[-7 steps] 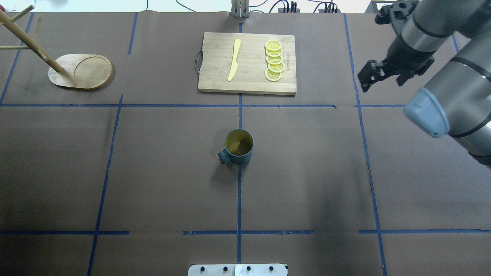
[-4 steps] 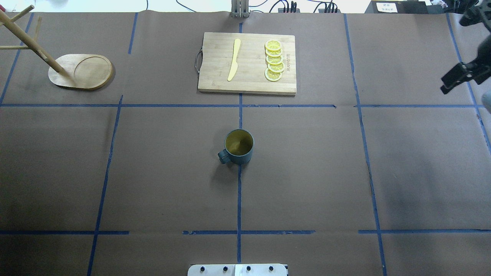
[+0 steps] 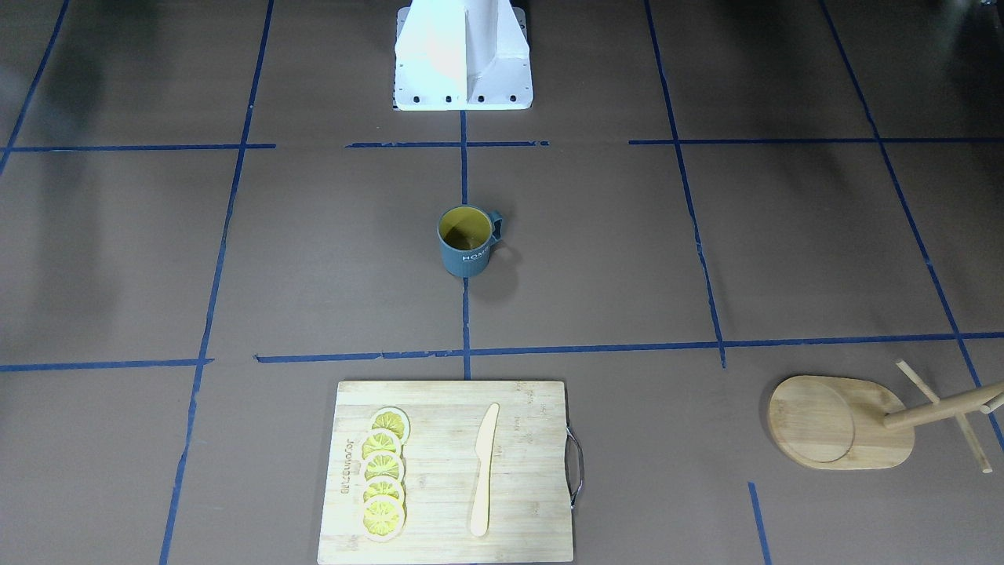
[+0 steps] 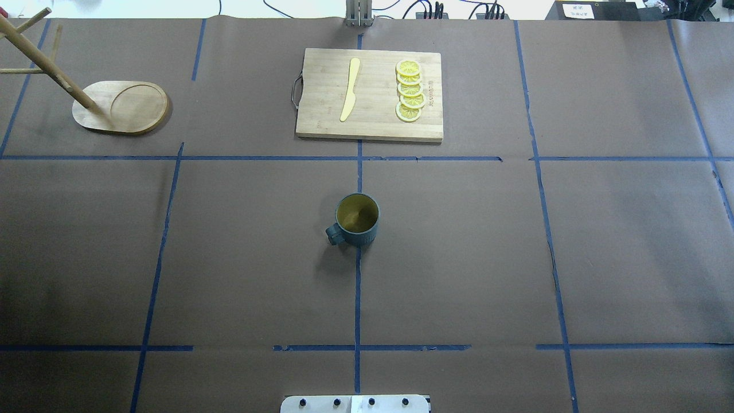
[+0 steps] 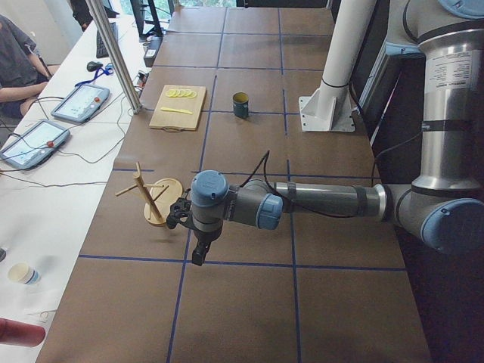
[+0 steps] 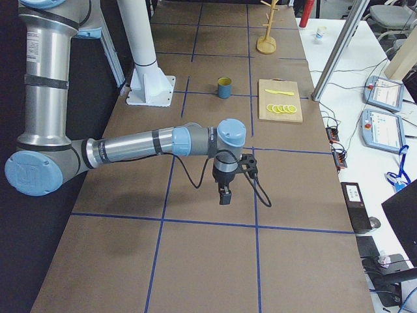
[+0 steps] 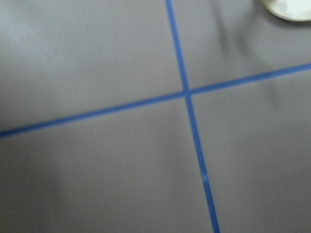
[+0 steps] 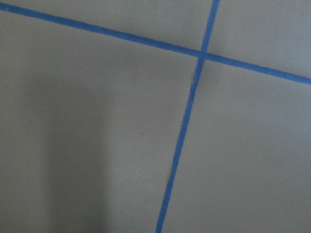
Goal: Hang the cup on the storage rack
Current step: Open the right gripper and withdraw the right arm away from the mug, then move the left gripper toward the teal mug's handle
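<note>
Nothing done yet, by the look of it. Cup (image 4: 356, 219) stands upright at mid-worktop, mouth up, handle toward the left edge, untouched. Rack (image 4: 120, 107) sits at the far-left corner, well apart from the cup, pegs (image 4: 23, 70) bare.

Left fingers (image 5: 197, 255) hang near the rack, by the left edge. Right fingers (image 6: 224, 195) hang toward the right edge, well apart from the cup. Both show only in the side views, so can't tell if parted or clenched.

Still to do, I judge: reach, grasp the cup, carry it over, hook the handle on a peg.

Worktop (image 4: 459, 258) is covered in brown paper with a blue tape (image 4: 357, 298) grid. Board (image 4: 378, 117) with knife (image 4: 350, 89) and lemon slices (image 4: 410, 92) lies mid far edge. Beyond that edge are a white desk, tablets (image 5: 81, 102), cables and a seated person (image 5: 15, 60).
</note>
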`<state>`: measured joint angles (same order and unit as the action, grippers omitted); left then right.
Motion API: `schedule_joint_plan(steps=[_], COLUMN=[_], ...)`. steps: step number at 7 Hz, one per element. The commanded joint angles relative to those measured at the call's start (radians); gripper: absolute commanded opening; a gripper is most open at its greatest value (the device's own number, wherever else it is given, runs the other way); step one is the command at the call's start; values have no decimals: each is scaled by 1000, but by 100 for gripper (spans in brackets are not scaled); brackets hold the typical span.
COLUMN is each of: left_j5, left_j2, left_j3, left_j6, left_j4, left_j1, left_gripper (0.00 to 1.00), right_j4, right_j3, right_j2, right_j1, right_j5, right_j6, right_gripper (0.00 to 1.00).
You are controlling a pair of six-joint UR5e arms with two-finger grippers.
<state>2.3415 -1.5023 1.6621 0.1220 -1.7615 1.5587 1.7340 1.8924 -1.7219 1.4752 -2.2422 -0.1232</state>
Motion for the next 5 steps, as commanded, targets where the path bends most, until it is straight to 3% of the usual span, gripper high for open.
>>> schedule_joint_plan(steps=[1, 3, 5], left_j5=[31, 103, 102], left_j2=[7, 17, 10], left_j3=[-2, 17, 21], left_j6=[2, -5, -5], left_j4=[-74, -185, -446], left_j1=[-3, -49, -156], left_gripper=[100, 100, 100], right_j4=[-18, -18, -18], right_j3=[-4, -19, -19], right_j2=[-79, -82, -71], right_j1=[92, 94, 93], right_j5=[-2, -23, -30], right_j6=[-46, -39, -29], right_gripper=[100, 100, 100])
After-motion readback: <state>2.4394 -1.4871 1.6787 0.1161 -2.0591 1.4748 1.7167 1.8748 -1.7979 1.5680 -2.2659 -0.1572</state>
